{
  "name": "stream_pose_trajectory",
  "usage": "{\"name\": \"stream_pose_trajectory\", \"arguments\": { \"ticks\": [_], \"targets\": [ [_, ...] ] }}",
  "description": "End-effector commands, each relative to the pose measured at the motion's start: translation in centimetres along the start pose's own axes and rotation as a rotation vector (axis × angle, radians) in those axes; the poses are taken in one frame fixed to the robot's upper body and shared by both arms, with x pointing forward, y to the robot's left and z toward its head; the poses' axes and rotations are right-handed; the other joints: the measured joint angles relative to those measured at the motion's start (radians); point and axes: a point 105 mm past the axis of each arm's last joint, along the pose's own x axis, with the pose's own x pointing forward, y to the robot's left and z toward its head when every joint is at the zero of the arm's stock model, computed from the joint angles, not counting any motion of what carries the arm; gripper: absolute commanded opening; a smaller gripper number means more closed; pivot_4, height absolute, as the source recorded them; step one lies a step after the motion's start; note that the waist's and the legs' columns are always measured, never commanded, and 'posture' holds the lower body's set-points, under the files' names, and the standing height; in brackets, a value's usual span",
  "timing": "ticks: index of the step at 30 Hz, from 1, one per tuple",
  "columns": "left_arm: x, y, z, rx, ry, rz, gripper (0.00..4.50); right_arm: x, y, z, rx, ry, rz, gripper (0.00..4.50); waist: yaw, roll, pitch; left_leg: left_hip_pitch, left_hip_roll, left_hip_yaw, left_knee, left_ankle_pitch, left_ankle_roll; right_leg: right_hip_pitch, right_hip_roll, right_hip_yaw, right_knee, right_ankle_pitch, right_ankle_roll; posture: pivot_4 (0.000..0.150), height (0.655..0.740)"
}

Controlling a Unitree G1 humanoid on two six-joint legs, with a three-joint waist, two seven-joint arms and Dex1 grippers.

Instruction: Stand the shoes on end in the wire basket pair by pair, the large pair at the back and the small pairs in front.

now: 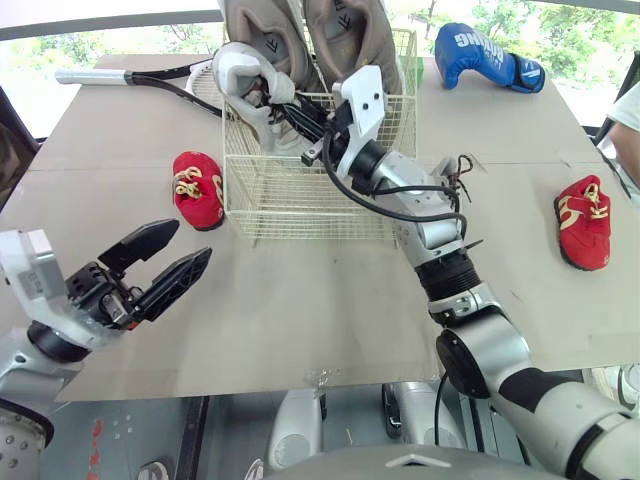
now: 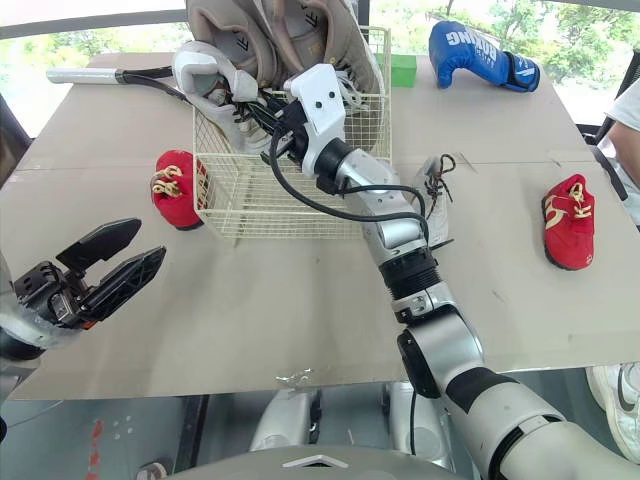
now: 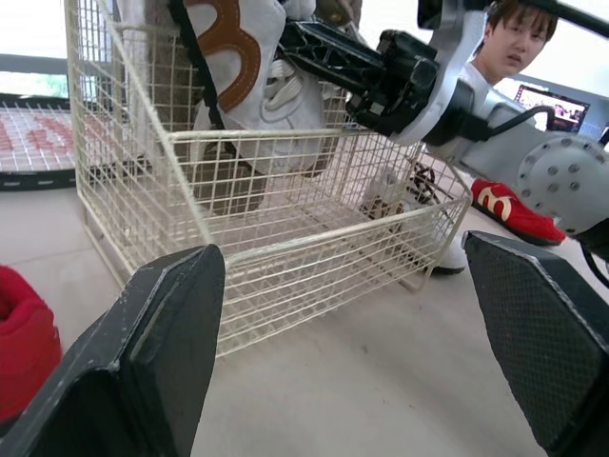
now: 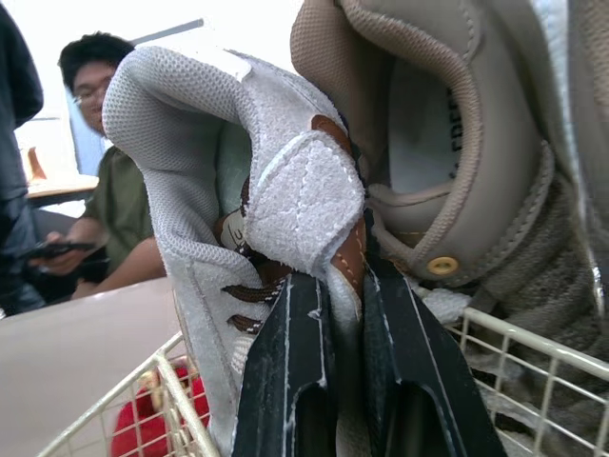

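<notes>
While two large tan suede sneakers (image 1: 262, 35) stand on end side by side at the back of the cream wire basket (image 1: 300, 195), the right gripper (image 4: 338, 286) clamps its two black fingers on the tongue of a small white sneaker with brown trim (image 1: 238, 72). It holds that sneaker upright at the basket's left side, just in front of the tan pair, with its top above the rim. One more white sneaker with dark laces (image 2: 437, 185) lies on the brown cardboard-covered table (image 1: 300, 320) just right of the basket, partly hidden by the right arm. Two small red shoes with yellow laces lie on the table: one red shoe (image 1: 197, 188) just beside the basket's left wall, the other red shoe (image 1: 583, 220) well apart to the right. The left gripper (image 1: 188, 243) hovers over the table's near left, fingers spread wide and holding nothing. Left of the basket's back part lies a black-framed racket (image 1: 150, 78), and to its right a blue boxing glove (image 1: 485, 55) and a small green block (image 2: 403, 68). A seated person (image 4: 105, 190) is beyond the table.
</notes>
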Motion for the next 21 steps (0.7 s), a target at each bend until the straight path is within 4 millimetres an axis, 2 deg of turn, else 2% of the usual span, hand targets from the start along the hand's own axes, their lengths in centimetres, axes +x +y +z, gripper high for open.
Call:
{"name": "stream_pose_trajectory", "arguments": {
  "ticks": [1,3,4,6,8,9,11,18,20,21],
  "targets": [
    [0.1,-0.3,0.4,0.018,-0.004,-0.011,4.34,0.1,2.8,-1.5,0.120,-0.056,0.011,0.03,-0.001,0.000,0.000,0.000,0.000,0.000,0.000,0.000,0.000,0.000,0.000,0.000,0.000,0.000,0.000,0.150,0.7400],
    [0.1,-0.3,0.4,0.017,-0.002,-0.009,4.34,-0.5,2.6,-2.4,0.140,-0.024,0.005,0.03,-0.003,0.000,-0.001,0.001,0.000,0.000,0.000,0.000,0.000,0.001,0.000,0.000,0.000,0.000,0.000,0.150,0.7400],
    [0.0,-0.3,0.3,0.016,-0.002,-0.007,4.34,-0.7,2.5,-2.6,0.142,-0.019,0.007,0.53,-0.003,-0.001,-0.001,0.002,0.000,0.000,0.000,0.000,0.000,0.002,0.000,0.000,0.000,0.000,0.000,0.150,0.7400],
    [0.1,-0.3,0.3,0.015,-0.001,-0.006,4.34,-0.9,2.3,-2.4,0.155,-0.020,0.008,1.23,-0.003,-0.001,-0.001,0.004,0.000,0.000,0.000,0.000,0.000,0.004,0.000,0.000,0.000,0.000,0.000,0.150,0.7400],
    [0.2,-0.3,0.2,0.013,-0.001,-0.008,4.34,-1.4,2.2,-1.8,0.162,-0.018,0.031,2.29,-0.002,-0.001,-0.001,0.007,0.000,-0.001,0.000,0.000,0.000,0.006,0.000,0.000,0.001,0.000,0.000,0.150,0.7400],
    [0.3,-0.3,0.2,0.012,-0.002,-0.009,4.34,-1.7,2.1,-1.4,0.159,-0.017,0.043,2.63,-0.001,-0.001,-0.001,0.007,0.000,-0.001,0.000,0.000,0.000,0.007,0.000,0.000,0.001,0.000,0.000,0.150,0.7400],
    [0.5,-0.2,0.1,0.009,-0.003,-0.015,4.34,-2.3,2.0,-0.8,0.161,-0.004,0.067,3.60,0.001,-0.001,-0.001,0.007,0.000,-0.001,0.000,0.000,0.000,0.007,0.000,0.000,0.001,0.000,0.000,0.150,0.7400],
    [1.5,-0.2,-0.2,-0.013,-0.007,-0.066,4.34,-5.7,1.4,1.8,0.086,0.048,0.125,3.60,0.006,0.000,-0.001,0.001,0.000,-0.003,0.000,0.000,0.000,0.004,0.000,-0.003,-0.002,0.000,0.000,0.150,0.7400],
    [2.1,-0.4,-0.2,-0.023,-0.004,-0.107,4.34,-7.6,1.7,3.1,0.053,0.070,0.178,3.60,0.010,0.000,0.000,0.001,0.000,-0.003,0.000,0.000,0.000,0.004,0.000,-0.004,-0.003,0.000,0.000,0.150,0.7400],
    [2.3,-0.5,-0.2,-0.025,-0.003,-0.121,4.34,-8.3,1.9,3.5,0.042,0.080,0.194,3.86,0.013,0.000,0.000,0.001,0.000,-0.004,0.000,0.000,0.000,0.004,0.000,-0.004,-0.003,0.000,0.000,0.150,0.7400]
  ]
}}
